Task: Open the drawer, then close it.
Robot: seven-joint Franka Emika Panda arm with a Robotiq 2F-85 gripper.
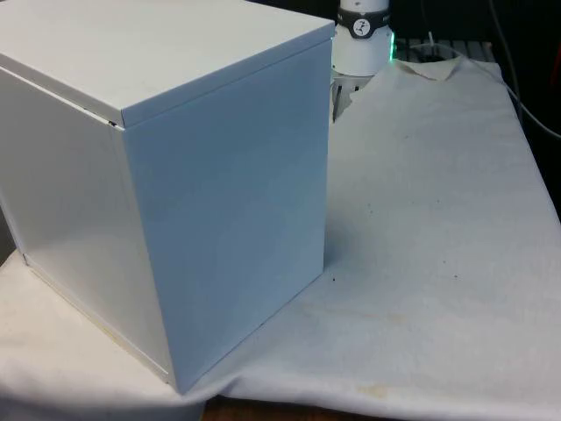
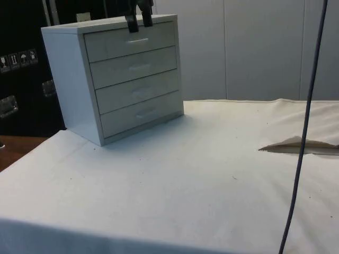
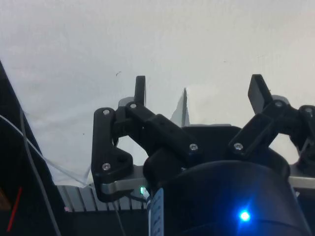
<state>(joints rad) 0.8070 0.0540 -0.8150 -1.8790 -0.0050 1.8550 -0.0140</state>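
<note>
A white chest of drawers (image 2: 127,74) stands on the cloth, and its four drawer fronts all sit flush and shut. The top drawer (image 2: 132,43) carries a small pale handle (image 2: 137,41). My black gripper (image 2: 139,22) hangs over the open cloth, out in front of the chest, touching nothing. Its fingers (image 3: 140,91) stand wide apart around my gripper (image 3: 199,93), with nothing between them. In the front view the chest (image 1: 175,193) turns its plain back and side to the camera and hides the drawers.
White cloth (image 2: 201,174) spreads wide in front of the chest. A thin dark cable (image 2: 304,132) hangs down near the side camera. A fold lifts the cloth's edge (image 2: 296,144) at the side view's right.
</note>
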